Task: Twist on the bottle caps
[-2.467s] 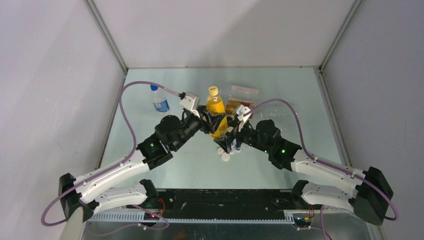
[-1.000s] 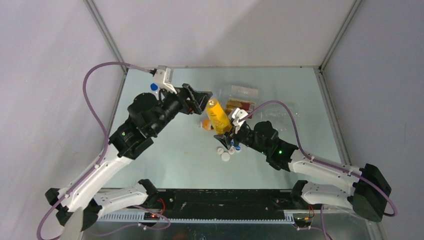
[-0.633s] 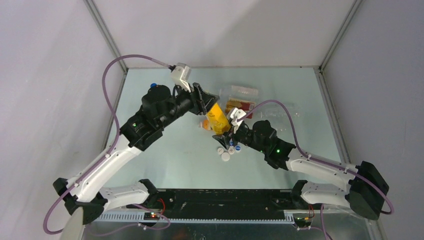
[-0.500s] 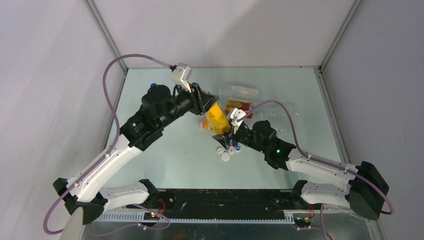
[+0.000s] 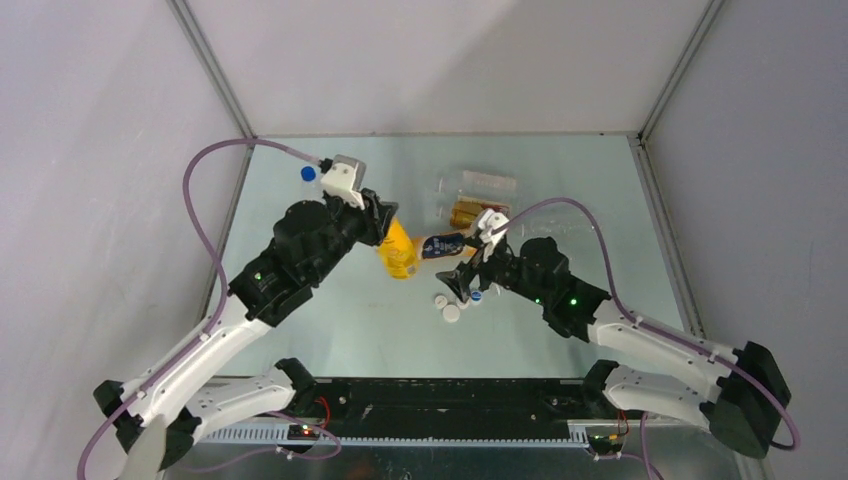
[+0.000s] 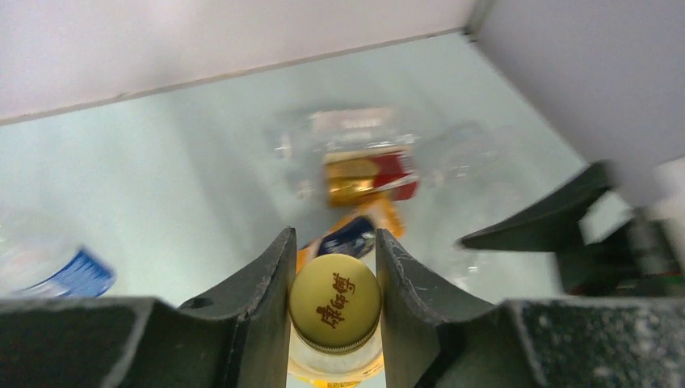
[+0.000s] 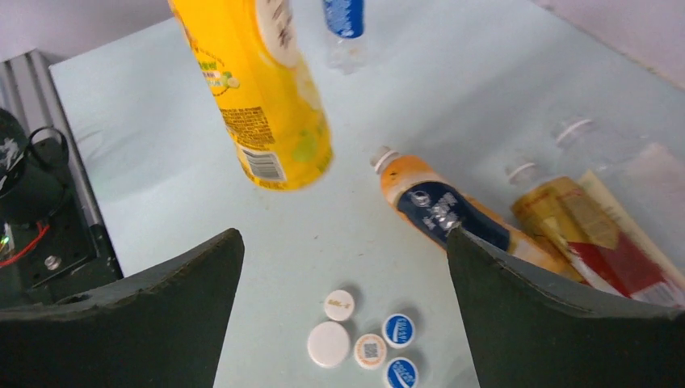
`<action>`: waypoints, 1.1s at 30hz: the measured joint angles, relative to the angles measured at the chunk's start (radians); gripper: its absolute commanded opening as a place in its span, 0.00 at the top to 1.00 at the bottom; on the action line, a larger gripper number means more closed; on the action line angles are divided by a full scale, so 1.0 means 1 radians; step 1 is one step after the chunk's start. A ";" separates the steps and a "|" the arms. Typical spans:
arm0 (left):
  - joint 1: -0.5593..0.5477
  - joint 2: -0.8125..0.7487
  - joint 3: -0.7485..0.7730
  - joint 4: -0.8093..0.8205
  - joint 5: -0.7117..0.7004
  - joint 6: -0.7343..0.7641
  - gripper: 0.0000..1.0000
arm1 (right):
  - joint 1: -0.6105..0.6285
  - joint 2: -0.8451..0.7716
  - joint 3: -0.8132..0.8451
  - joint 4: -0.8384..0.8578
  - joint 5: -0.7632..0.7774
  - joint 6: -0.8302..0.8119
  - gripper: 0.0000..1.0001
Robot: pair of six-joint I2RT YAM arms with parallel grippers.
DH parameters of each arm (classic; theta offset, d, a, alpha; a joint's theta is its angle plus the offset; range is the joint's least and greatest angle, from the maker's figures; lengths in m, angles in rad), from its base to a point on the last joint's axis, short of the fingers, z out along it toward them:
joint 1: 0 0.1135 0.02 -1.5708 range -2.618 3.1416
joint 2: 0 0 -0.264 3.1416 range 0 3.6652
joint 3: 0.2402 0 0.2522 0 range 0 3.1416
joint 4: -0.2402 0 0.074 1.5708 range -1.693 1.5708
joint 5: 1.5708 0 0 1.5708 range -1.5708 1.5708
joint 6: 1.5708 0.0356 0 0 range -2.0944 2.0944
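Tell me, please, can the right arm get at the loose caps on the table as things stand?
Probably yes. The right end effector is open well above the caps and nothing lies between; the yellow bottle is off to one side.

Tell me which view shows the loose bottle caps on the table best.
The right wrist view: five loose caps lie plainly below its camera. The top view shows them tiny. The left wrist view misses them.
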 measured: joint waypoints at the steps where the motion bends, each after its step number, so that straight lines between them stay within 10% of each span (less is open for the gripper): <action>1: 0.002 -0.014 -0.025 0.004 -0.037 0.018 1.00 | -0.012 -0.021 0.000 -0.013 0.005 0.003 0.01; 14: 0.189 -0.084 -0.428 0.288 -0.398 0.109 1.00 | -0.174 -0.180 0.000 -0.176 0.070 -0.043 0.01; 33: 0.445 0.027 -0.605 0.614 -0.433 0.065 0.81 | -0.292 -0.492 0.000 -0.340 0.149 -0.158 0.01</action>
